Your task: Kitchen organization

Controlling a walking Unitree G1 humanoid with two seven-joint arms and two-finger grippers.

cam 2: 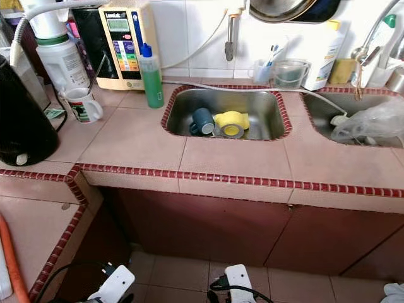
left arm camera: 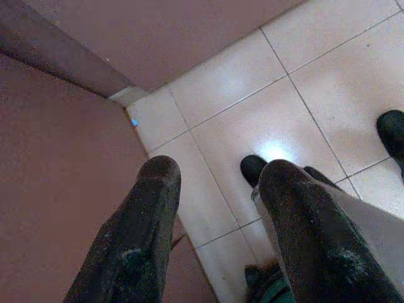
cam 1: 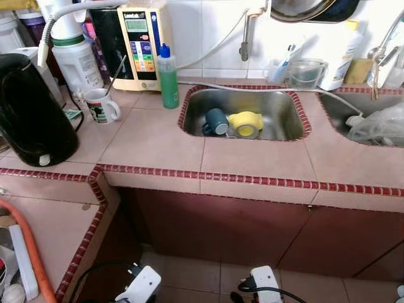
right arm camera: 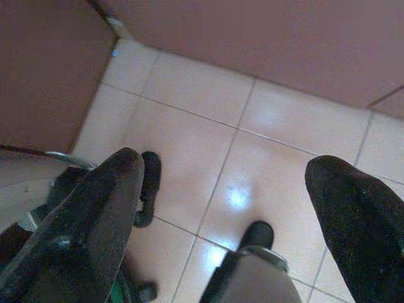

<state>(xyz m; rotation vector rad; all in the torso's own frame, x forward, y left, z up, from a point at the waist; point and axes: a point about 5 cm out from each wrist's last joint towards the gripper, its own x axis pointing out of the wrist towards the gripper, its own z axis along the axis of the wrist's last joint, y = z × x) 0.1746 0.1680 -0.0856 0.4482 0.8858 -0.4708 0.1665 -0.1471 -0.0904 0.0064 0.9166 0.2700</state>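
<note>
Cups lie in the sink (cam 1: 189,110) ahead of you: a dark blue mug (cam 1: 216,121) on its side touching a yellow cup (cam 1: 246,124), both on the steel bottom, probably left there to be washed or put away, so they look like the likeliest things to sort. A green bottle (cam 1: 168,77) stands on the tiled counter (cam 1: 158,142) just beside the sink's left rim, handy for washing. Further left, a white mug (cam 1: 101,105) sits near a black kettle (cam 1: 31,113), by the water machine (cam 1: 142,44) against the wall.

Your arms hang low in front of the cabinet, so neither is at work yet. Your left gripper (left arm camera: 218,189) points at the floor tiles with its fingers apart and nothing between them. Your right gripper (right arm camera: 233,189) also faces the floor, fingers spread wide and empty. You need to raise an arm over the counter edge before reaching into the sink.
</note>
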